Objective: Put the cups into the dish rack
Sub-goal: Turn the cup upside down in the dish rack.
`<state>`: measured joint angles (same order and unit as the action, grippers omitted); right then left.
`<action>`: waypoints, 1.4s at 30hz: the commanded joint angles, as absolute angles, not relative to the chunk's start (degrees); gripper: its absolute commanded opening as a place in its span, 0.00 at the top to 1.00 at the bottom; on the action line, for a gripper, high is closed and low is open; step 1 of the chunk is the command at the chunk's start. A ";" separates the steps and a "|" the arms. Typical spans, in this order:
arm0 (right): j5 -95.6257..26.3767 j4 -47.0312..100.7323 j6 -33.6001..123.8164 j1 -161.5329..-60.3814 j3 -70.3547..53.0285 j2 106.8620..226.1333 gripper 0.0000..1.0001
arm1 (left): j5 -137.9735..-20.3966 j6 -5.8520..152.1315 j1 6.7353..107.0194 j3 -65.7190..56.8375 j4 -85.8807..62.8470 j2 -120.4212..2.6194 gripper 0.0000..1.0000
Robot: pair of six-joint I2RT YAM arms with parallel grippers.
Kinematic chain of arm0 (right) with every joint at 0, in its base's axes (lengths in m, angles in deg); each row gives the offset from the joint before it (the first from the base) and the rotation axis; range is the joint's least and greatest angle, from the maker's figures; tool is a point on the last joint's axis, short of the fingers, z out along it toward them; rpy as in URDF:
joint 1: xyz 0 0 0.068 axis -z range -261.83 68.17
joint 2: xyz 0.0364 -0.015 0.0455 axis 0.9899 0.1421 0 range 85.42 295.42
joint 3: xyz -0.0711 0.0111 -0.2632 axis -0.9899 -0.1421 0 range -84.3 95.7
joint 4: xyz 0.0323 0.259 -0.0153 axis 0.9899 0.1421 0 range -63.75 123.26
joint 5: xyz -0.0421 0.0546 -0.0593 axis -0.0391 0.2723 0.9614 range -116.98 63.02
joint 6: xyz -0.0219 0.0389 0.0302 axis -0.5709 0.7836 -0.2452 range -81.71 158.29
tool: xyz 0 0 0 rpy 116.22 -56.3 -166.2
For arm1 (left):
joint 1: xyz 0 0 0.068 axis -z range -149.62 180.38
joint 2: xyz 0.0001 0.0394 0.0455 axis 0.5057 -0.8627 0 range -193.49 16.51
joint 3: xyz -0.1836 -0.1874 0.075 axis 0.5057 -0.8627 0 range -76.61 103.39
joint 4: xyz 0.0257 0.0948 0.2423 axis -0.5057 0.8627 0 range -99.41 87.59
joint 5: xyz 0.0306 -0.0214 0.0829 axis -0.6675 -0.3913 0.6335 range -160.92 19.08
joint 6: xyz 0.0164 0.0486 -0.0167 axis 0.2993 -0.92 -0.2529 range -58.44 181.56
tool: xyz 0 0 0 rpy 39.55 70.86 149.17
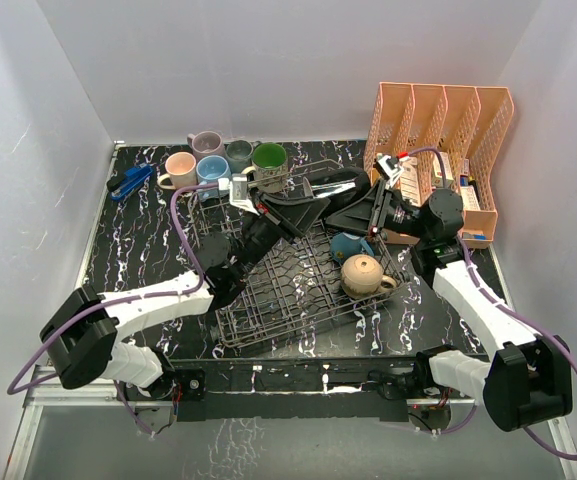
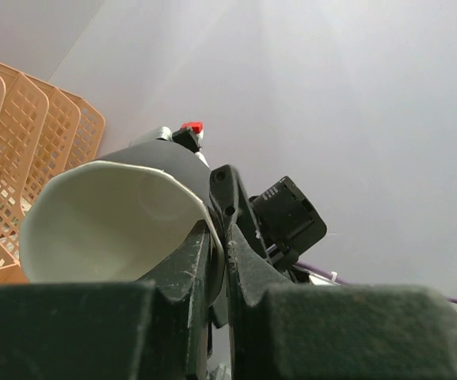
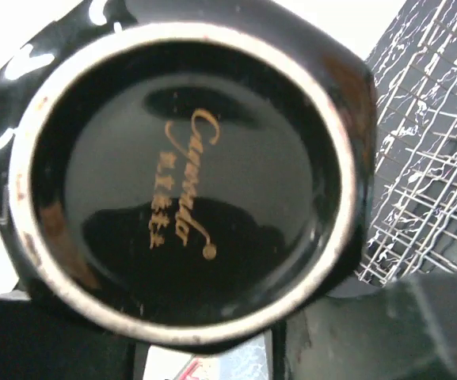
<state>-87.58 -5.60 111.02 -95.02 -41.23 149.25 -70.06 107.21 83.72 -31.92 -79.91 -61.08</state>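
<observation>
A black cup [image 1: 343, 183] with a cream inside [image 2: 109, 214] hangs over the back of the dish rack [image 1: 268, 300]. My left gripper [image 1: 320, 198] [image 2: 218, 261] is shut on its rim, pinching the wall. My right gripper [image 1: 366, 208] [image 3: 212, 356] reaches in from the right, and the cup's base [image 3: 188, 182] with gold lettering fills its view between the fingers [image 3: 418, 332]. Contact there is not visible. A tan teapot [image 1: 363, 275] and a teal cup [image 1: 348, 245] lie in the rack. Several more cups, among them peach [image 1: 180, 168], light blue [image 1: 213, 170] and grey [image 1: 238, 152], stand at the back left.
An orange mesh organizer [image 1: 438, 130] [image 2: 22, 134] stands at the back right, close behind the right arm. A blue object [image 1: 128, 182] lies at the left edge of the dark marbled mat [image 1: 148, 250]. Rack wires [image 3: 442, 198] show to the right of the cup.
</observation>
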 commanded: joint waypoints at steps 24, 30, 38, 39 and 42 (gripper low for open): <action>-86.62 -13.15 113.78 -92.46 -46.58 146.58 0.92 | -64.87 108.40 84.04 -36.84 -80.20 -51.35 0.39; -86.89 -8.97 108.54 -91.78 -45.59 146.68 0.92 | -62.51 107.26 83.95 -38.47 -61.51 -41.87 0.12; -86.66 -4.53 101.43 -91.18 -43.86 147.54 0.92 | -61.60 97.46 83.71 -32.85 -29.22 -31.66 0.03; -86.72 -3.05 99.48 -91.23 -43.12 147.86 0.92 | -60.77 96.83 83.74 -32.03 -25.13 -30.91 0.03; -87.51 0.84 93.58 -91.21 -40.90 149.36 0.92 | -57.65 94.06 83.59 -27.20 -13.68 -30.33 0.03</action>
<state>-87.78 1.46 102.85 -91.46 -46.87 148.81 -61.67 99.97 83.81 -33.65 -33.01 -31.85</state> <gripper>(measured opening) 0.201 0.971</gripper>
